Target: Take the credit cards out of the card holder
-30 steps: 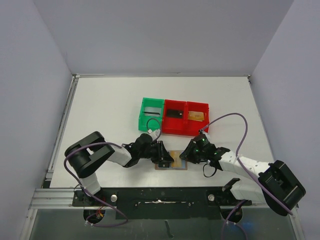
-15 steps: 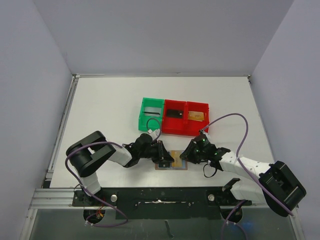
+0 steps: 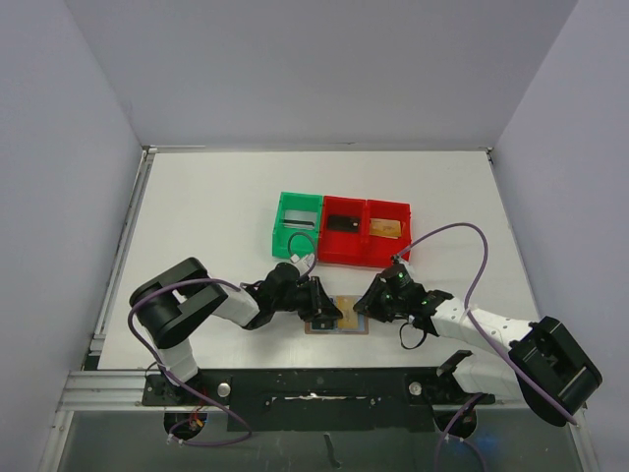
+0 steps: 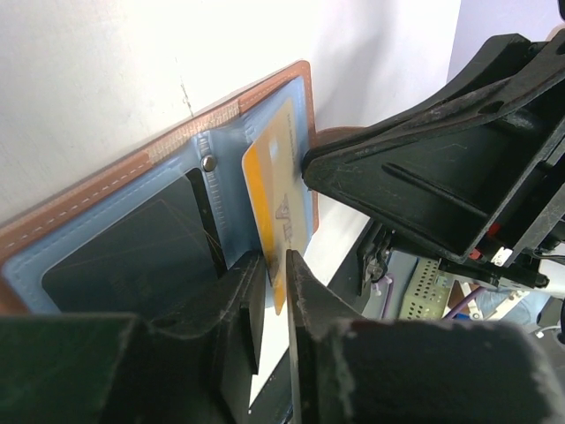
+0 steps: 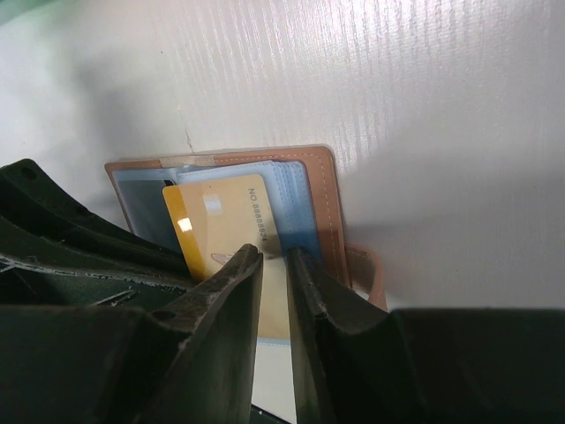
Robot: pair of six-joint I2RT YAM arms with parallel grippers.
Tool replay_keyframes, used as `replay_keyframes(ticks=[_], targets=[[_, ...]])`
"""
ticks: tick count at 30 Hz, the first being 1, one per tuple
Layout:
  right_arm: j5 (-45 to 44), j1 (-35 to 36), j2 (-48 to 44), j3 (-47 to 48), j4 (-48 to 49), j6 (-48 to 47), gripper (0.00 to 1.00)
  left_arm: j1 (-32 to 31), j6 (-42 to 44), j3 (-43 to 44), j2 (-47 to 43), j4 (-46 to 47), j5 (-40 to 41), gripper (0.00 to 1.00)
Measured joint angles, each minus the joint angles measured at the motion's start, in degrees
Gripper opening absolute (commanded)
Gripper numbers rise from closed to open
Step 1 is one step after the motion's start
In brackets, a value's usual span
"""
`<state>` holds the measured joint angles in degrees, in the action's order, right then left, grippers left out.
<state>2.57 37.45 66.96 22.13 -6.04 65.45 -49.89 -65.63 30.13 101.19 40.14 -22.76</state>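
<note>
White table point(image 3: 197, 216): left claw point(image 4: 275, 265) pinches yellow card point(image 4: 281, 190) in open card holder point(image 4: 177, 155).

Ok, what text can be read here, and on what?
"NO 8888..." runs along the yellow card in the right wrist view; the later digits blur.
Small mark on that card, left wrist view: too blurred to read.
Card holder and bins: no text shows.

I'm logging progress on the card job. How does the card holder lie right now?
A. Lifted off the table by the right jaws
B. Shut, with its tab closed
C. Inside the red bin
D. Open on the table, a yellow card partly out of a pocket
D: the card holder lies open on the table, and a yellow card sticks partly out of its blue-grey pockets.
</note>
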Motion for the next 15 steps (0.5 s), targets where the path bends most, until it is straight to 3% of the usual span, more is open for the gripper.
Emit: replay_keyframes(ticks=[6,15], targets=[[0.00,0.00,0.00,0.00,-0.02,0.00,0.21,0.00,0.00,-0.22,-0.28,-0.07,0.15,0.02],[0.00,0.00,0.00,0.00,-0.02,0.00,0.21,0.00,-0.13,-1.79,-1.86,-0.02,0.55,0.01]])
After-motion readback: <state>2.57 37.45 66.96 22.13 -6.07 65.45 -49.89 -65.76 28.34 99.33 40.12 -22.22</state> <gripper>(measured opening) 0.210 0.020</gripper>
